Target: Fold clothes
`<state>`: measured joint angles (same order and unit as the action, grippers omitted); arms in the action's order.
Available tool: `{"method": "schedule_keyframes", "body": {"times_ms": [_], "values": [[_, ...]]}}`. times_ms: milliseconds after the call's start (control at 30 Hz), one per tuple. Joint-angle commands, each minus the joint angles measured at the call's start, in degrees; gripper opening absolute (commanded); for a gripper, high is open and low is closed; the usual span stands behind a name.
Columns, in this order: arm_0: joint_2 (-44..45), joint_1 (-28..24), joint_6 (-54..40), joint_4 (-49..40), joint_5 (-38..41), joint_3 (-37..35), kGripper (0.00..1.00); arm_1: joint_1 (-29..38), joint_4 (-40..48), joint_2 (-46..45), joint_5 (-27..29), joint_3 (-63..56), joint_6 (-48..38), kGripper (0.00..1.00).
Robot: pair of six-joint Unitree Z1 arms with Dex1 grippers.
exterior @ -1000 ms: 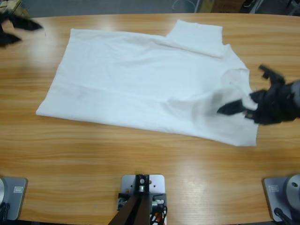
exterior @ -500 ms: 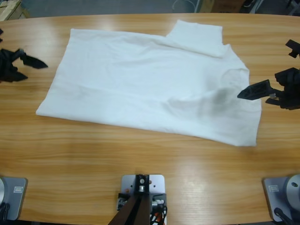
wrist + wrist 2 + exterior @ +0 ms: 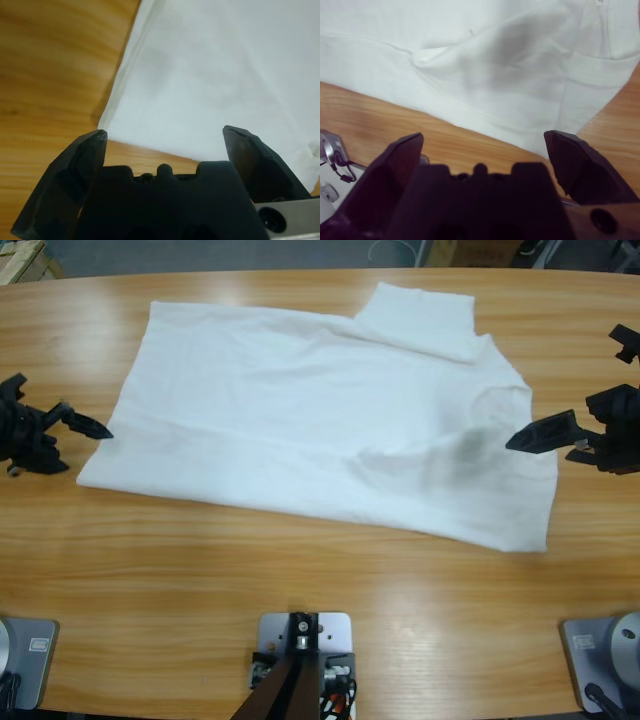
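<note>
From above I see the plain white cotton T-shirt (image 3: 320, 410) spread flat mid-table on the long wooden table (image 3: 300, 570), the left gripper (image 3: 75, 425) just off its left corner, the right gripper (image 3: 570, 410) at its right edge.

Left wrist: my jaws gape, empty, the corner between them.

Right wrist: jaws gape, empty, above the shirt's hem.

The long wooden table (image 3: 300, 570) fills the high view, its grain running left to right, with a rounded far edge. One thing lies directly on it: the white T-shirt (image 3: 300, 410), spread flat across the middle and far part, lying sideways. Its straight hem edge is at the left, and a sleeve (image 3: 420, 318) points toward the far edge. A greyish patch (image 3: 465, 452) sits near the right end, possibly a shadow. Bare wood borders the shirt to the left, right and along the whole near side.
</note>
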<state>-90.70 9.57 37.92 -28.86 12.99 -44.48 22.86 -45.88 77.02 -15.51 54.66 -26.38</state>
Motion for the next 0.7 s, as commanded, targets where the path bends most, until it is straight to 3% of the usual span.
{"method": "schedule_keyframes", "body": {"times_ms": [33,500,700], "values": [[2.35,0.36,4.66,-0.41,0.11,5.76,0.904,-0.45,1.83,-0.89,-1.12,-2.78,-1.13,0.987],[-2.88,-1.71,2.74,3.11,-0.21,4.93,0.895,-0.45,1.75,-2.4,-1.45,-4.21,-1.13,0.987],[-6.47,-1.49,1.25,5.34,0.0,4.78,0.773,-0.45,1.56,-2.63,-1.54,-4.47,-1.21,0.987]]}}
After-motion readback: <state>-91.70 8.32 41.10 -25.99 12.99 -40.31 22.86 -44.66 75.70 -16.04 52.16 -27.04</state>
